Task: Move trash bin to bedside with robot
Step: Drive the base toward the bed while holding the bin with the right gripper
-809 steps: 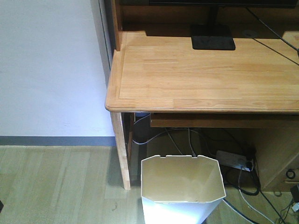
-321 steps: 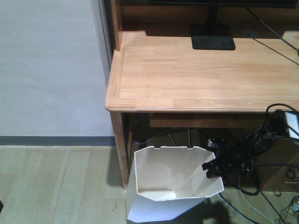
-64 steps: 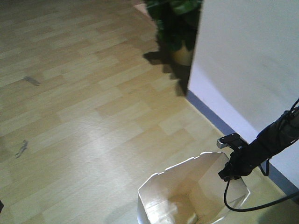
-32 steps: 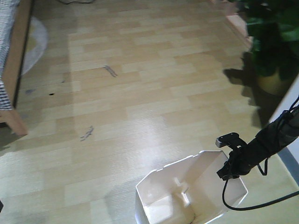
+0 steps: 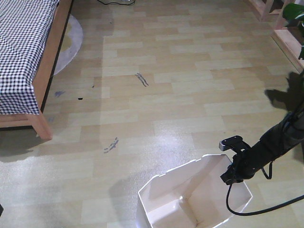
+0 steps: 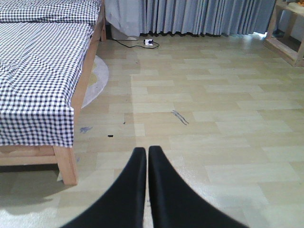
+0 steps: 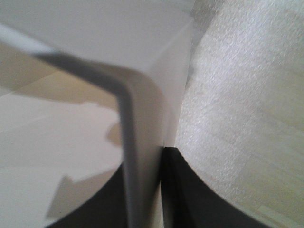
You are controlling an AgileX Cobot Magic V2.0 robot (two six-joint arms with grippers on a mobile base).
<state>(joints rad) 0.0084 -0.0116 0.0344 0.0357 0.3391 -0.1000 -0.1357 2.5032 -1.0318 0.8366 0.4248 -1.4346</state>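
Bedroom floor, front view: the trash bin [image 5: 204, 183] is held above the pale wood floor [image 5: 190, 85], well apart from the bed [image 5: 23, 42]. It lies out past the bed's near corner leg, toward the lower right of the picture. My right end effector [image 5: 233, 175] is clamped on the bin's rim, on the side away from the bed. The right wrist view is blurred, but the white wall appears pinched between the two black jaws. Inside the bin I see only cream walls and floor. The bottom edge of the frame cuts off the bin's lower body, and the right arm runs out of the picture. My left end effector [image 6: 147, 159] is clenched on nothing, fingers pressed together, over the floor just off the bed's checked bedding.
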